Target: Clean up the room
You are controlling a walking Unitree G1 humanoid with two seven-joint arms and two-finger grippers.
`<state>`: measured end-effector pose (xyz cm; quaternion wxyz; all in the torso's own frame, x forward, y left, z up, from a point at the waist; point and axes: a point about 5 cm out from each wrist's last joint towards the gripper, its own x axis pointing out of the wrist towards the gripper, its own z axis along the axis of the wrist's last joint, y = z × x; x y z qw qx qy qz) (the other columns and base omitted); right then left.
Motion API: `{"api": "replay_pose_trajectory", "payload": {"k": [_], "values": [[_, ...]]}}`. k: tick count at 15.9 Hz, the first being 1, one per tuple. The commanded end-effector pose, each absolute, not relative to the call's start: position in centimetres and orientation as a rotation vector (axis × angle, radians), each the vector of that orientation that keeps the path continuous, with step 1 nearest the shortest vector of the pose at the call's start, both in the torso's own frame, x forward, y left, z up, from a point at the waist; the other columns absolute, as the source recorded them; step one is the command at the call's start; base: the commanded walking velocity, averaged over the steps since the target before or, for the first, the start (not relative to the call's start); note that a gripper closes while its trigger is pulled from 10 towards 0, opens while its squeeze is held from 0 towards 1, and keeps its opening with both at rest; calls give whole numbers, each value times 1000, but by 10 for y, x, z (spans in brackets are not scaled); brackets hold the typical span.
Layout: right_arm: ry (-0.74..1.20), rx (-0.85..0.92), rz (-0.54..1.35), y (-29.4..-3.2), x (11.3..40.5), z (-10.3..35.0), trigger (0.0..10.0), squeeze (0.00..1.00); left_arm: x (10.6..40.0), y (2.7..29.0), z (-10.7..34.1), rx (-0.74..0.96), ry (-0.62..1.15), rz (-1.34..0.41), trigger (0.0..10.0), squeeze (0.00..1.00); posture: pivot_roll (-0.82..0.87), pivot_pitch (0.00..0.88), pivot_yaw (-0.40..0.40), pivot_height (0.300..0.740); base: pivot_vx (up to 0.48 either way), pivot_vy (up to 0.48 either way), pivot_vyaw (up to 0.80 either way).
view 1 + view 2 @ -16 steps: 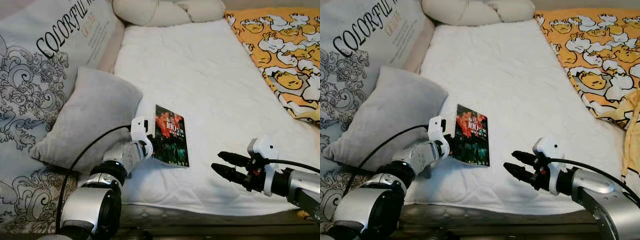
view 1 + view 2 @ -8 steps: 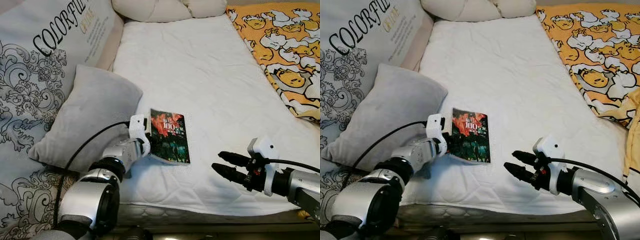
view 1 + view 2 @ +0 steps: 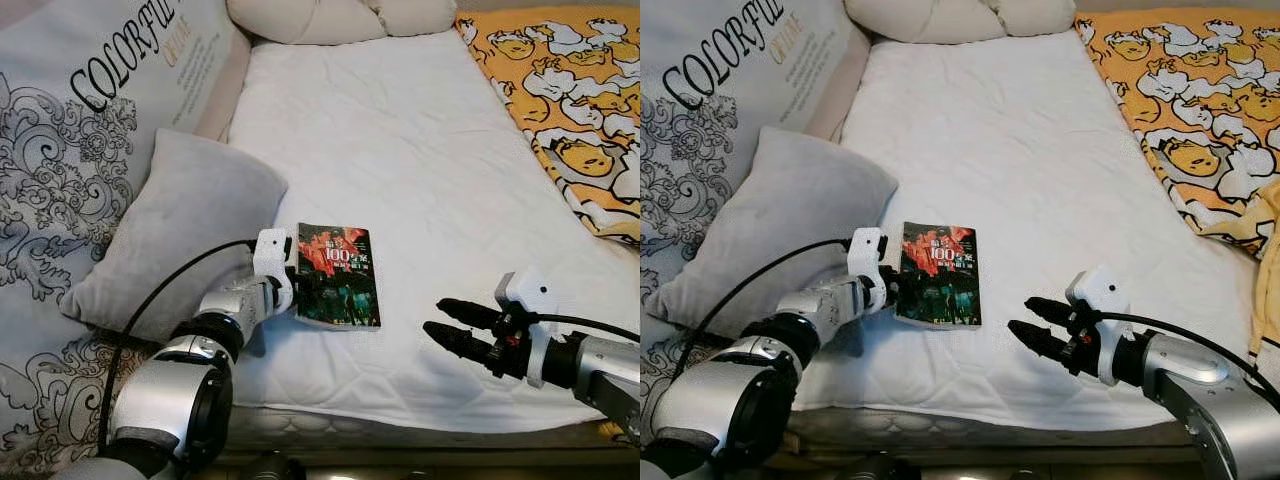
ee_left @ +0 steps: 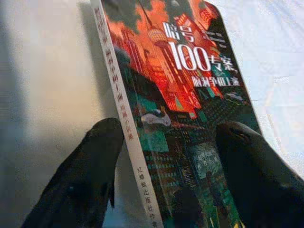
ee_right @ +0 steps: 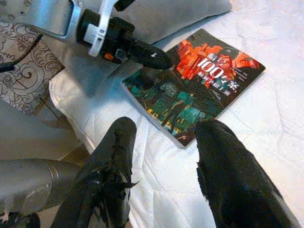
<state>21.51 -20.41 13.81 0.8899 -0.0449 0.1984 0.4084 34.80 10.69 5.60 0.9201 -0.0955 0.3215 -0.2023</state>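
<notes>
Left wrist view has the left gripper [image 4: 166,175] straddling the spine edge of the book [image 4: 175,118]: one black finger [image 4: 90,175] sits down on the sheet beside the spine, the other [image 4: 251,175] rides over the cover. The fingers are spread about as wide as the book is thick plus some room, and I cannot tell whether they have pinched it yet. Coming in at the spine makes sense, since that edge is stiff and gives a thin flat thing something to clamp.

From the head camera, the book [image 3: 338,288] lies flat on the white mattress [image 3: 420,160], with the left gripper [image 3: 290,290] at its left edge. Just left of the book sits the grey pillow [image 3: 180,230], and beyond that the printed cushion [image 3: 90,130]. The right gripper [image 3: 455,328] hovers to the right of the book, apart from it, fingers parted and empty, probably waiting to steady or take it. Far right of the book lies the yellow patterned blanket [image 3: 560,110].
</notes>
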Motion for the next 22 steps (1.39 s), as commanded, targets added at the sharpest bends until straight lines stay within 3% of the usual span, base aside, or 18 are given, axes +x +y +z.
{"api": "replay_pose_trajectory", "payload": {"k": [1, 5, 7, 8, 11, 13, 17, 22], "values": [[396, -99, 831, -206, 216, 140, 10000, 0, 356, 109, 67, -123, 608, -437, 10000, 0, -111, 15, 94, 740, 0, 0, 0], [387, -90, 794, -208, 215, 137, 10000, 0, 362, 121, 76, 85, 512, -443, 10000, 0, -100, 0, 91, 740, 0, 0, 0], [372, -88, 770, -204, 215, 135, 10000, 0, 365, 121, 88, 60, 409, -480, 10000, 0, -95, 0, 99, 740, 0, 0, 0], [333, -85, 677, -194, 217, 130, 10000, 0, 365, 127, 107, -17, 238, -459, 10000, 0, -99, 0, 103, 740, 0, 0, 0], [328, -106, 517, -180, 216, 113, 10000, 0, 334, 139, 118, -27, 78, -400, 10000, 0, -82, 0, 83, 740, 0, 0, 0], [347, -67, 344, -180, 215, 100, 10000, 0, 293, 143, 109, 13, 90, -353, 10000, 0, -52, 0, 53, 740, 0, -469, 0], [346, -61, 204, -183, 221, 92, 10000, 0, 267, 149, 106, 35, 119, -292, 10000, 0, -26, 5, 40, 740, 0, -480, 0], [347, -50, 167, -180, 228, 89, 10000, 0, 259, 151, 116, 42, 129, -252, 10000, 0, -25, 3, 46, 740, 0, -480, -323]]}}
